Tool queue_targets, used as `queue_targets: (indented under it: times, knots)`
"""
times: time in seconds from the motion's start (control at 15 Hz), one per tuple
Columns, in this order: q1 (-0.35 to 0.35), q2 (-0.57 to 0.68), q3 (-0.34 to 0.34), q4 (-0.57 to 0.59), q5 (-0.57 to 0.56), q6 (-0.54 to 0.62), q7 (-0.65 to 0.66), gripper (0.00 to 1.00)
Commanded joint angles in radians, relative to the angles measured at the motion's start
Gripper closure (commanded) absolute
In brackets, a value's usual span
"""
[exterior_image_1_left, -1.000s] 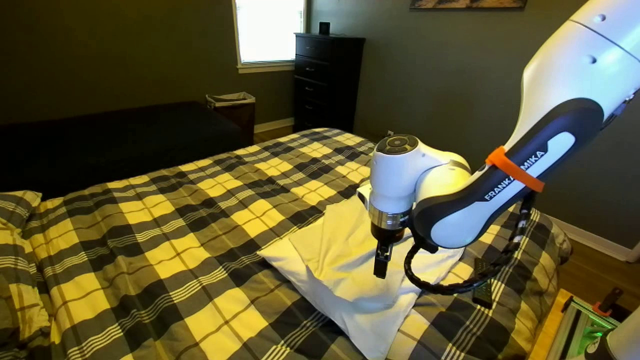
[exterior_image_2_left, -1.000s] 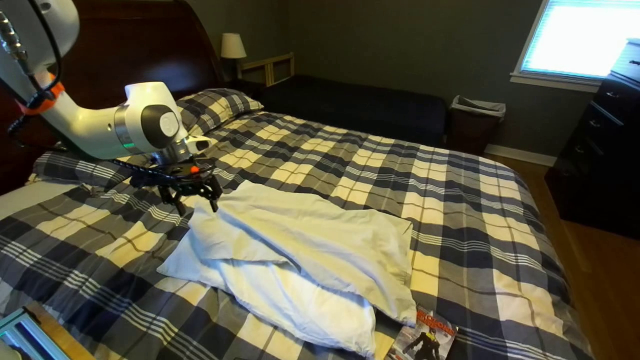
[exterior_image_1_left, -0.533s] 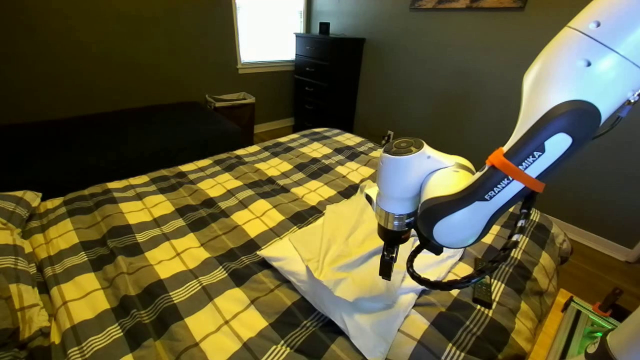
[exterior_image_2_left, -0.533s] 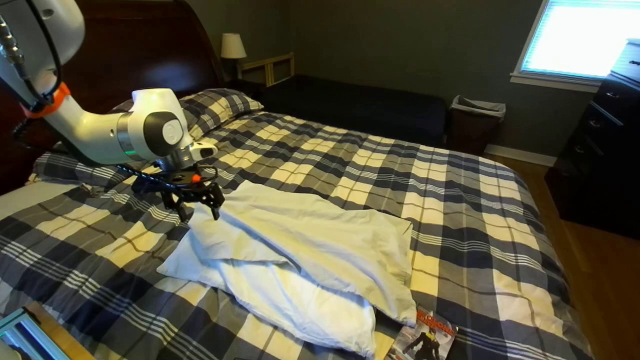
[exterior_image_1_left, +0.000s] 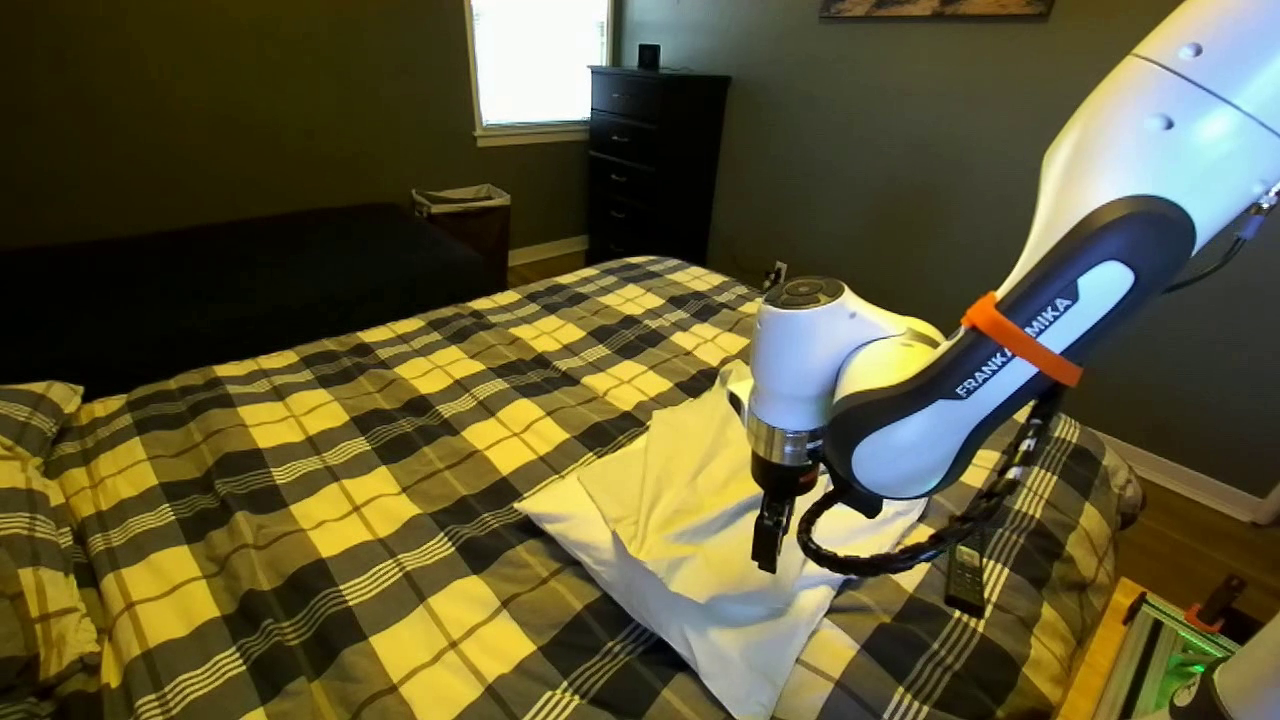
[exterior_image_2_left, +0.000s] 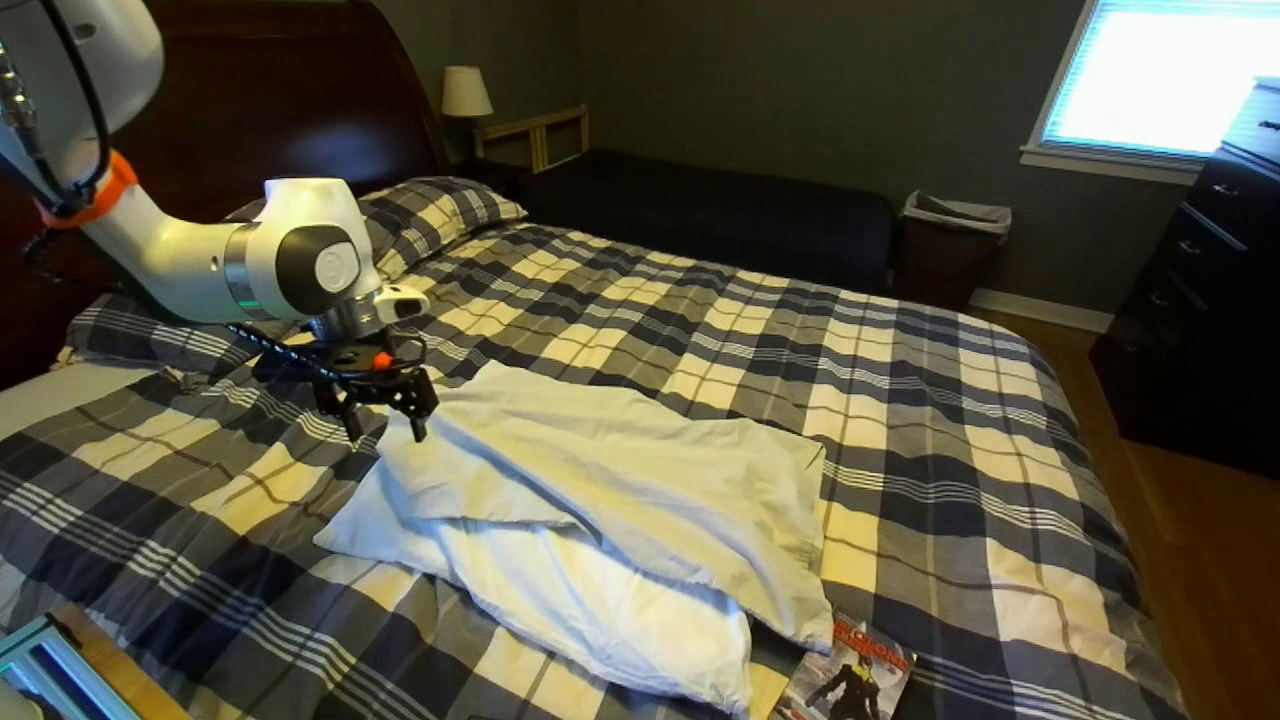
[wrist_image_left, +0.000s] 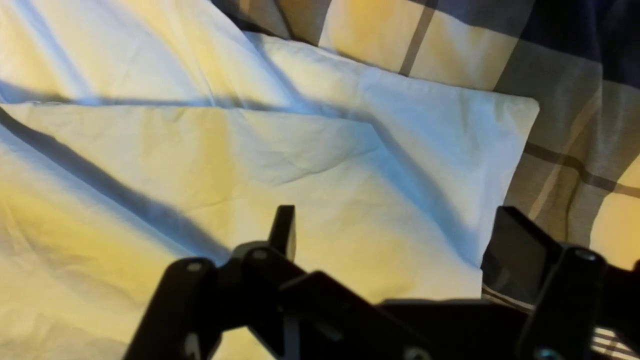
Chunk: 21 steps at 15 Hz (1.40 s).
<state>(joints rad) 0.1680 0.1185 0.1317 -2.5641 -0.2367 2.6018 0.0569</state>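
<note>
On the wide bed in navy, grey and cream plaid fabric: a rumpled, roughly rectangular white fabric cloth, lying in overlapping layers with long diagonal creases.
Slim, rigid, matte-black fingers: parted wide with only air between, pointing down at one end of the cloth; in the wrist view, astride its edge, with one tip over the white fabric and its mate over the plaid.
Height of the fingers: hard to judge at this slant, though probably clear of the cloth.
Glossy white and black arm: stretched out over the bed, wrapped in a bright orange strap and hung with a looped, braided black cable.
Slender black plastic remote control: flat on the plaid near the cloth, partly behind the cable in an exterior view.
Glossy paper booklet with red lettering: overlapped by a corner of the cloth, well apart from the fingers.
Polished dark wooden headboard: standing behind plump plaid fabric pillows.
Beyond the bed: a low, dark second bed, a brown, pale-lined bin, a tall black wooden chest of drawers beside a bright, white-framed window.
</note>
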Motion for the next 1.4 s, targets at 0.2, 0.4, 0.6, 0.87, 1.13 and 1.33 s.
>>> queue_targets:
  times: [0.2, 0.4, 0.6, 0.87, 1.13, 1.33]
  knots:
    - [-0.025, 0.018, -0.008, -0.015, 0.092, -0.025, -0.024, 0.00]
    - [-0.036, 0.031, -0.016, -0.007, 0.107, -0.066, -0.030, 0.00]
    - [-0.047, 0.048, -0.013, 0.002, 0.136, -0.101, -0.059, 0.00]
    - [-0.033, 0.090, -0.018, 0.030, 0.095, -0.128, -0.044, 0.00]
    - [-0.002, 0.129, -0.021, 0.048, 0.054, -0.109, 0.018, 0.00]
    - [0.035, 0.168, -0.029, 0.072, 0.006, -0.099, 0.096, 0.00]
